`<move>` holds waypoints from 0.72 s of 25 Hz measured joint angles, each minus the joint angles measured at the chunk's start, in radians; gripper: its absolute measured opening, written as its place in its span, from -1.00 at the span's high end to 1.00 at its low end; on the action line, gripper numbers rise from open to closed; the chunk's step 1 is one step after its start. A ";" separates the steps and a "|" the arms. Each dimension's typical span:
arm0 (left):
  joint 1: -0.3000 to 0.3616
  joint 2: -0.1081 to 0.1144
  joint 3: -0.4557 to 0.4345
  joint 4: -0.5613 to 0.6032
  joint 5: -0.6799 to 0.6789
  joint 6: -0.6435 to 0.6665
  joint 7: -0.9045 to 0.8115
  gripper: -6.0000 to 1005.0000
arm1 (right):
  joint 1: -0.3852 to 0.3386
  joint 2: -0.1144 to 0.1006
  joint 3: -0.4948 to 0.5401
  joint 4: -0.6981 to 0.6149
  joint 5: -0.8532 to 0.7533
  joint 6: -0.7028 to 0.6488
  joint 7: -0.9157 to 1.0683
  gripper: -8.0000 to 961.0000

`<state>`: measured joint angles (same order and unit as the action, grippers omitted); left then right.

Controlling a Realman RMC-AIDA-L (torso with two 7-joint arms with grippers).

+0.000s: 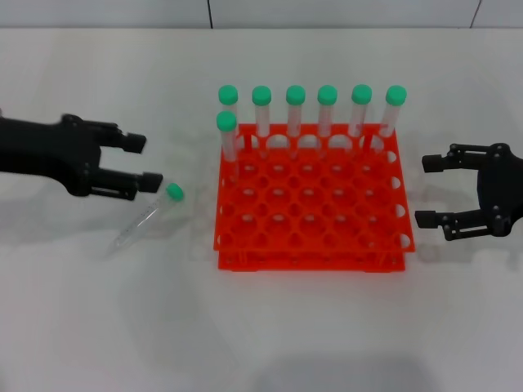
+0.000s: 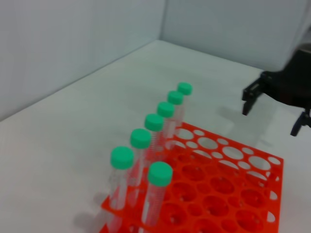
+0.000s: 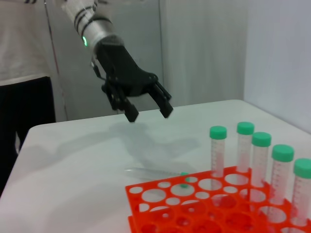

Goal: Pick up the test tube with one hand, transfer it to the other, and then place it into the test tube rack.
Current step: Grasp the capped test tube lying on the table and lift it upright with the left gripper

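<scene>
The test tube (image 1: 149, 216) lies on its side on the white table, left of the rack, with its green cap (image 1: 174, 192) towards the rack. It shows faintly in the right wrist view (image 3: 153, 172) behind the rack's edge. My left gripper (image 1: 143, 163) is open and empty, just up and left of the cap. The right wrist view shows this gripper (image 3: 149, 114) hovering well above the table, not touching the tube. The orange-red test tube rack (image 1: 310, 204) stands in the middle. My right gripper (image 1: 425, 190) is open and empty beside the rack's right side.
Several green-capped tubes (image 1: 295, 110) stand upright in the rack's back row, with one more (image 1: 226, 135) in the second row at the left. They also show in the left wrist view (image 2: 153, 131). My right gripper (image 2: 271, 115) shows there, beyond the rack.
</scene>
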<state>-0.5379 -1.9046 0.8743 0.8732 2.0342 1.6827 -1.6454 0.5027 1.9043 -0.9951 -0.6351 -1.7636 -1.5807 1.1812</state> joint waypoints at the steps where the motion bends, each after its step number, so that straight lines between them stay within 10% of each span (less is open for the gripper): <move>1: 0.005 -0.001 0.001 0.044 0.008 0.011 -0.056 -0.46 | -0.003 0.001 0.004 -0.004 0.000 0.002 0.000 -0.76; 18: -0.166 -0.028 0.042 0.260 0.601 0.163 -0.601 -0.44 | 0.003 0.011 0.046 -0.012 0.002 0.030 -0.002 -0.76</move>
<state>-0.7042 -1.9329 0.9159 1.1327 2.6348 1.8460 -2.2467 0.5053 1.9150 -0.9489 -0.6475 -1.7620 -1.5510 1.1795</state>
